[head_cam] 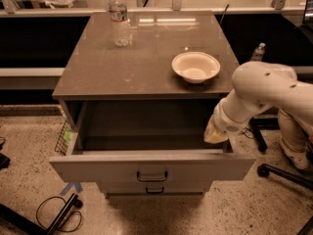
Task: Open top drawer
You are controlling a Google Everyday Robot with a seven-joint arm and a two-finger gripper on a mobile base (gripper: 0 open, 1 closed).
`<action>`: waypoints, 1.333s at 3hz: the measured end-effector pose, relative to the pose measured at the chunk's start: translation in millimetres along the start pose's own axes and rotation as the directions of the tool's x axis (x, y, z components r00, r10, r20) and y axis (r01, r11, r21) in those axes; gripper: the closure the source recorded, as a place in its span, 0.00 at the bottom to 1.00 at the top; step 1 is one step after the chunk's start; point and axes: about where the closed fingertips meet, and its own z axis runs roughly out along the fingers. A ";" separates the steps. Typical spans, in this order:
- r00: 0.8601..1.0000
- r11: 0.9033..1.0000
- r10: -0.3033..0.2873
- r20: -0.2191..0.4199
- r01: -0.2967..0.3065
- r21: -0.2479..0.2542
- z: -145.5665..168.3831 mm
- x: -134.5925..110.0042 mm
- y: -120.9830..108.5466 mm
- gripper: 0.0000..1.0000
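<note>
I see the gripper [215,134] at the right end of the top drawer [98,166], just inside its right wall, close behind the front panel. I cannot tell whether it is wide or narrow. The drawer stands pulled out, extending to the gripper's left. Its black handle [152,176] lies below and left. The bowl [195,66] sits on the cabinet top [142,58] just beyond the gripper. The water bottle [120,17] stands farther back, well left.
</note>
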 end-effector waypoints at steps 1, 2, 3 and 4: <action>0.998 0.999 -0.028 0.054 0.031 -0.041 47.5 -17.2 1.7 1.00; 0.999 0.997 -0.045 0.024 0.046 -0.065 62.8 -27.2 19.6 1.00; 0.999 0.997 -0.032 -0.027 0.030 -0.072 51.0 -26.6 45.0 1.00; 0.999 0.997 -0.032 -0.027 0.030 -0.072 51.0 -26.6 45.0 1.00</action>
